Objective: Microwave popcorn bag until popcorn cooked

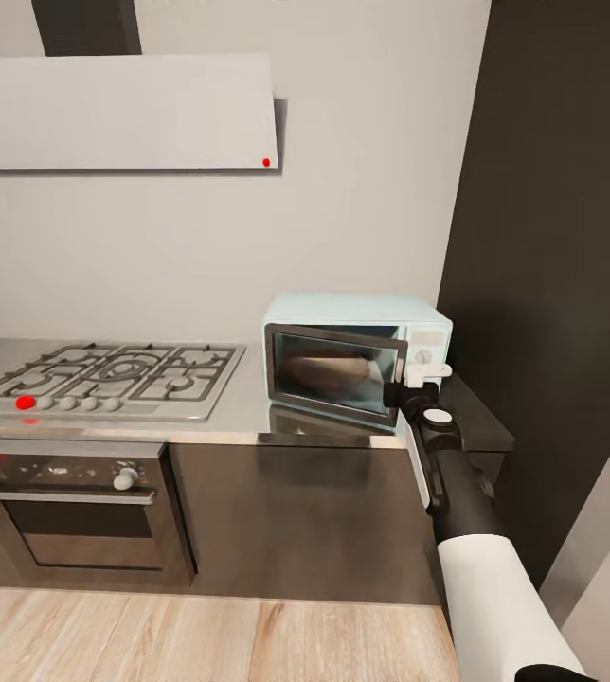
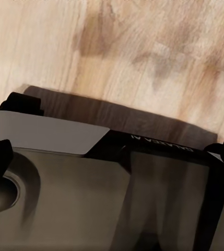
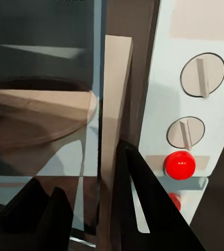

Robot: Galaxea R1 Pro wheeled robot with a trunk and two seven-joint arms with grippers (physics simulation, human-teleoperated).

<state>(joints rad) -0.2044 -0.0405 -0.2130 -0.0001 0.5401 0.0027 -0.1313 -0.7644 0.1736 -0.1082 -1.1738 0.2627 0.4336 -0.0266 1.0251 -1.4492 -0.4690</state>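
The pale blue microwave (image 1: 362, 313) stands on the grey countertop (image 1: 239, 421) against a tall dark cabinet. Its glass door (image 1: 333, 374) is swung partly open. My right gripper (image 1: 415, 383) is at the door's free edge, beside the white control panel (image 3: 195, 104) with two knobs and a red button (image 3: 179, 164). In the right wrist view the gripper (image 3: 93, 209) is open, one dark finger on each side of the door's edge (image 3: 114, 104). A tan round shape shows dimly through the glass. The popcorn bag is out of view. My left gripper (image 2: 112, 154) is open, pointing down at the floor.
A gas hob (image 1: 106, 374) is set into the counter to the left of the microwave, over a built-in oven (image 1: 68, 502). A white hood (image 1: 120, 112) hangs above. The tall dark cabinet (image 1: 551, 237) walls off the right side. Light wood floor (image 1: 201, 635) runs along the cabinets.
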